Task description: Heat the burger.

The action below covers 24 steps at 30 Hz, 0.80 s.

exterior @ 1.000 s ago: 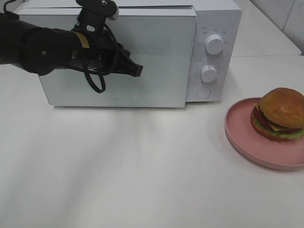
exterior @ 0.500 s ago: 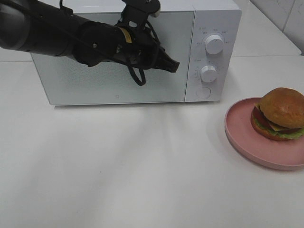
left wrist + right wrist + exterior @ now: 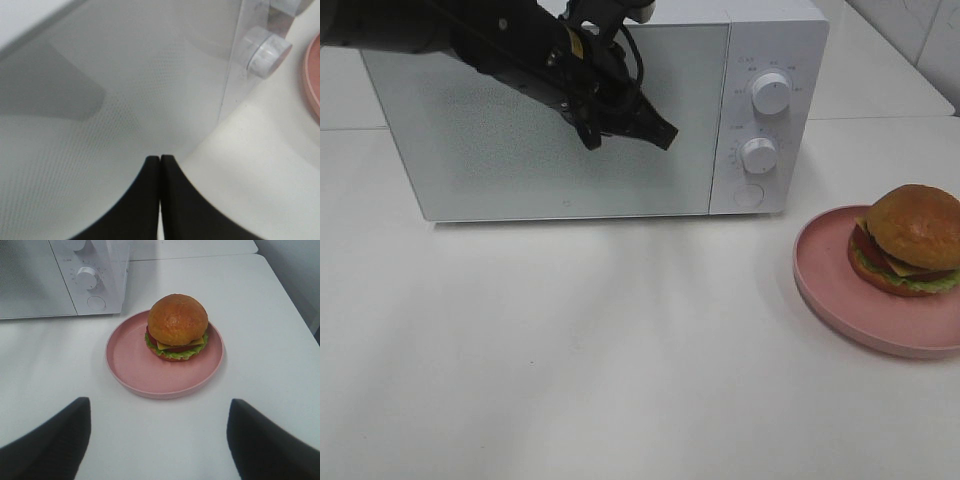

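Left gripper (image 3: 663, 134) reaches across microwave (image 3: 780, 40) door, jaws pressed together; it sits higher and further back than before. Right gripper (image 3: 159, 437) spread wide. Burger (image 3: 907, 240) on plate (image 3: 830, 290).

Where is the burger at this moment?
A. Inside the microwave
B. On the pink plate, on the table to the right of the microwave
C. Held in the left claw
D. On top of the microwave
B: the burger sits on the pink plate on the table, to the right of the microwave, whose door is shut, and no claw touches it.
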Available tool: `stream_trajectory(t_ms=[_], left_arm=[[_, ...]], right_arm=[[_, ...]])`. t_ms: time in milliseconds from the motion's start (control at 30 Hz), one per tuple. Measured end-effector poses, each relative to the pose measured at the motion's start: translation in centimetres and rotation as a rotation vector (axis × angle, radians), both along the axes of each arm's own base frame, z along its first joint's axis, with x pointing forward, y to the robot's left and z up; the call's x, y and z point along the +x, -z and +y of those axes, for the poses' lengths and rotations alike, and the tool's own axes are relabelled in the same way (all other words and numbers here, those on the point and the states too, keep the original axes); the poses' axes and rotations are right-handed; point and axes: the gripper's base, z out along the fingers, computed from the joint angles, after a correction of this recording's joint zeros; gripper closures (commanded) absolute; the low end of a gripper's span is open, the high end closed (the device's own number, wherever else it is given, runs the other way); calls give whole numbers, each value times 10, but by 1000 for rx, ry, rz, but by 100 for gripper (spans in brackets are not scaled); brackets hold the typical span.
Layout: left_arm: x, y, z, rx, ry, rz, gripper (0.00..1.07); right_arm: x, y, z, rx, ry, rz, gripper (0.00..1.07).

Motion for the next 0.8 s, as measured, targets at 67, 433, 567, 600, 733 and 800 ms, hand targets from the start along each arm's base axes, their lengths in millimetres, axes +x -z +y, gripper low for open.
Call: stream_trajectory(t_ms=[67, 433, 567, 600, 733, 800], left_arm=[[-6, -10, 6, 26, -3, 31, 106], [-30, -53, 49, 165, -55, 181, 106], [-23, -58, 81, 200, -136, 247, 106], [-18, -60, 100, 208, -195, 290, 106], [-15, -66, 128, 194, -289, 348, 106], [-15, -78, 155, 161, -379, 376, 106]], right_arm=[[0, 0, 0, 0, 0, 0, 36], [0, 0, 0, 0, 0, 0, 36], [0, 0, 0, 0, 0, 0, 36], [0, 0, 0, 0, 0, 0, 36], [0, 0, 0, 0, 0, 0, 36], [0, 0, 0, 0, 0, 0, 36]])
